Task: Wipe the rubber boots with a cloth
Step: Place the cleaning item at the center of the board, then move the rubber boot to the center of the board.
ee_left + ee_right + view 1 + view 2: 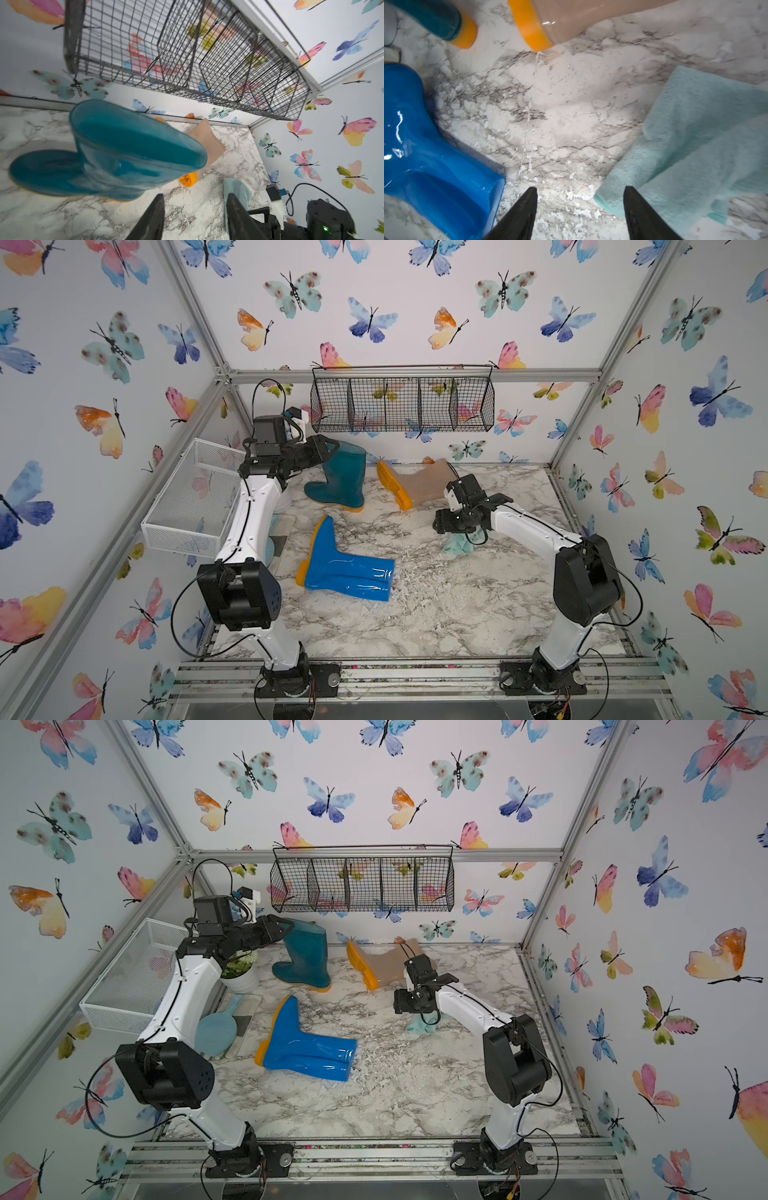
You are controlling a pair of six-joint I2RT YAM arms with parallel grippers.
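Cloth (691, 145) lying on marble table (571, 93), beside spread right hand (580, 187), left hand (195, 195) spread near upright teal boot (124, 145)

- The bright blue glossy rubber boot (345, 572) lies on its side mid-way across the marble-patterned tabletop (436, 614).
- Behind it, the dark teal rubber boot (338, 477) stands upright.
- Behind it to the right, the beige rubber boot (419, 483) lies on its side.
- To its right, well apart, lies the pale aqua fuzzy cloth (453, 546).
- To its left lies the light blue plastic scoop (216, 1029).
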